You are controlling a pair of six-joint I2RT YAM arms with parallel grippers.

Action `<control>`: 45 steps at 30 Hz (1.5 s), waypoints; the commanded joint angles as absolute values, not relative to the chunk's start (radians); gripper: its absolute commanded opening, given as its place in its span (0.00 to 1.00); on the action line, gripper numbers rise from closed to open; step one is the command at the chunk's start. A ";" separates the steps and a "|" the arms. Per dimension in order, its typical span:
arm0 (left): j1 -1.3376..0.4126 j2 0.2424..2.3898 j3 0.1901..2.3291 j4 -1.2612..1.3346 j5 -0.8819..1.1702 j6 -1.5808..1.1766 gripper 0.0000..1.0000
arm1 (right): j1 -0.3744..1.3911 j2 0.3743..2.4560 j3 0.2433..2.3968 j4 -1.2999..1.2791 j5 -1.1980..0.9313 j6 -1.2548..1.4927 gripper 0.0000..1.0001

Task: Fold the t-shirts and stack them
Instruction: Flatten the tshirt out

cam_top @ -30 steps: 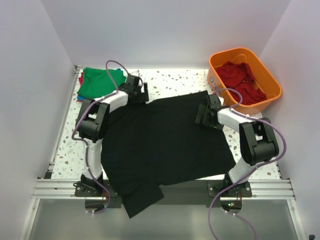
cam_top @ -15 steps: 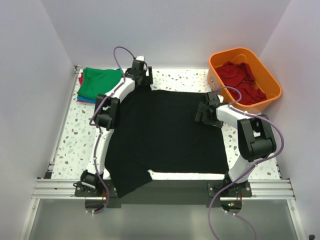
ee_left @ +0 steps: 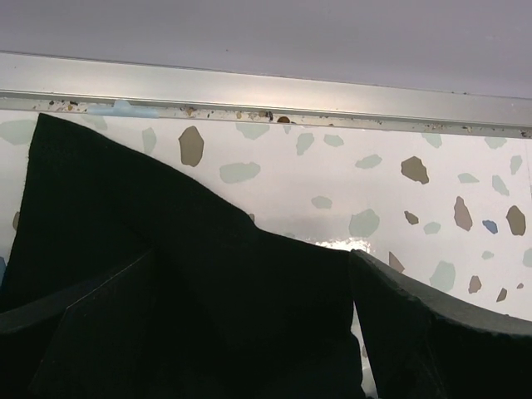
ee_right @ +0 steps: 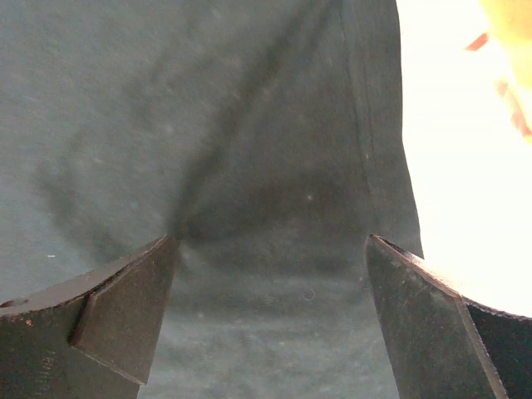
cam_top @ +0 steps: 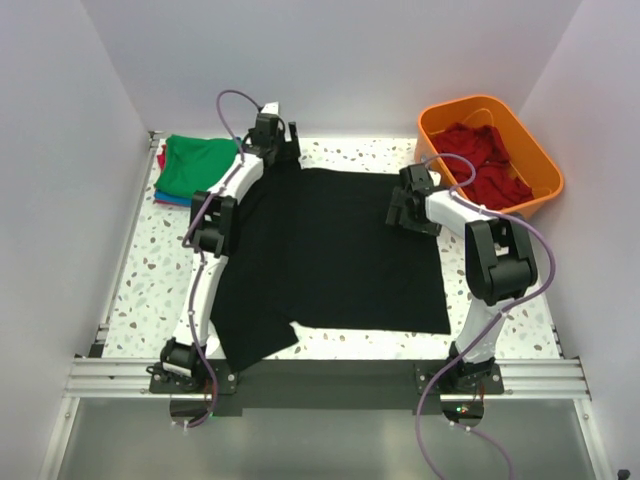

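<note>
Under both tools lies the black t-shirt, now drawn flat across the surface. A second ago its near part hung bunched over the near edge. Now the hem lies on the surface, and only one sleeve at the near left reaches that edge.

The left tool has travelled from the shirt's left shoulder out to the far edge. Its fingers are spread wide, with the shirt's far corner lying loose between them. The right tool has shifted a little farther out. It is also spread wide, pinching nothing, with the cloth puckered at its left finger.

Just beyond the left tool runs the metal rail, and bare speckled surface shows to its right. The shirt's side hem runs right of the right tool, then a bare strip, then the orange tub of red t-shirts. A green t-shirt lies left of the left tool, with open surface nearer.
</note>
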State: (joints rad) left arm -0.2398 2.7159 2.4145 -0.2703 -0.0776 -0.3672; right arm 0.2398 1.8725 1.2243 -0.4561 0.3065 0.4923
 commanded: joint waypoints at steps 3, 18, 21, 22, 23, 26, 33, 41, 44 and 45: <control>-0.229 2.646 2.422 -0.270 -0.005 -0.429 1.00 | 0.235 1.816 1.299 -0.483 0.301 0.448 0.99; -0.434 1.617 1.497 -0.517 -0.181 -0.555 1.00 | 0.255 1.250 0.970 -0.515 0.195 0.471 0.99; -0.529 1.386 1.188 -0.623 -0.268 -0.696 1.00 | 0.255 1.186 0.910 -0.517 0.195 0.486 0.98; -0.557 1.329 1.120 -0.658 -0.305 -0.777 1.00 | 0.256 1.165 0.901 -0.522 0.198 0.488 0.99; -0.602 1.231 1.003 -0.742 -0.319 -0.823 1.00 | 0.255 1.157 0.884 -0.519 0.195 0.488 0.99; -0.690 1.062 0.815 -0.889 -0.308 -0.969 1.00 | 0.256 1.152 0.864 -0.520 0.195 0.489 0.99; -0.965 0.913 0.606 -0.992 -0.184 -1.247 0.96 | 0.256 1.178 0.861 -0.529 0.221 0.491 0.99; -1.135 1.094 0.589 -1.022 -0.189 -1.315 0.80 | 0.253 1.175 0.851 -0.541 0.264 0.494 0.99; -1.135 1.104 0.587 -1.014 -0.187 -1.302 0.69 | 0.255 1.178 0.851 -0.545 0.276 0.492 0.99; -1.135 1.106 0.589 -1.015 -0.192 -1.302 0.68 | 0.255 1.177 0.851 -0.545 0.279 0.494 0.99</control>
State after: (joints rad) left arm -1.1294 1.1015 0.5907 -0.9928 -0.1791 -1.2652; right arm 0.2508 1.1828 0.8577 -0.5331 0.2451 0.4789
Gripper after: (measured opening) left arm 0.698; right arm 0.986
